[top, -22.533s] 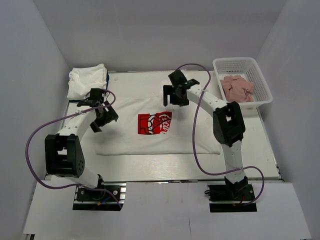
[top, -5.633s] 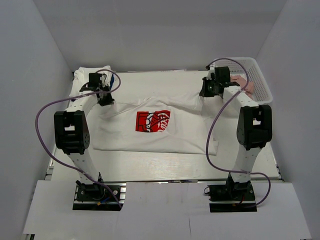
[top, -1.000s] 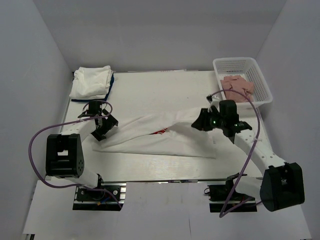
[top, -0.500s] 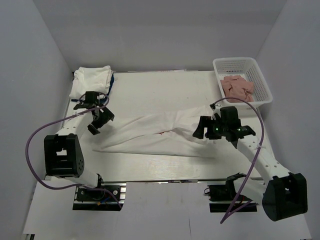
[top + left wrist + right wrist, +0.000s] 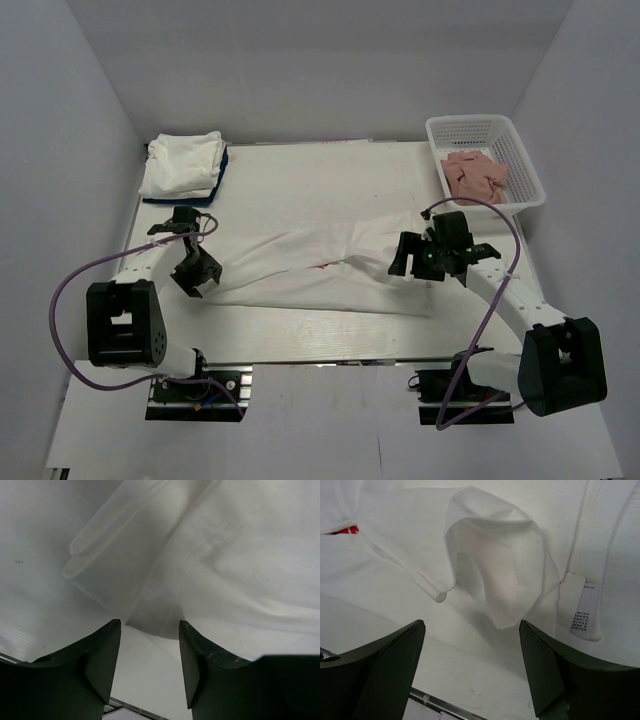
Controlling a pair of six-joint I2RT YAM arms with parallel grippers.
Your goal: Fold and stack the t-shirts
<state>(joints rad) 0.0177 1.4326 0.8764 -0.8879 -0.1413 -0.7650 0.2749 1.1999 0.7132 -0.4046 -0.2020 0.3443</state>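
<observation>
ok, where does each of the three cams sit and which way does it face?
Top external: above and behind the bases, looking down at the table; both arms show, left gripper and right gripper at the t-shirt.
Left wrist: on the left arm, looking down past its fingers at a folded shirt edge.
Right wrist: on the right arm, looking down past its fingers at bunched cloth and a care label.
Shared: all see the t-shirt; top and right wrist catch its red print.
</observation>
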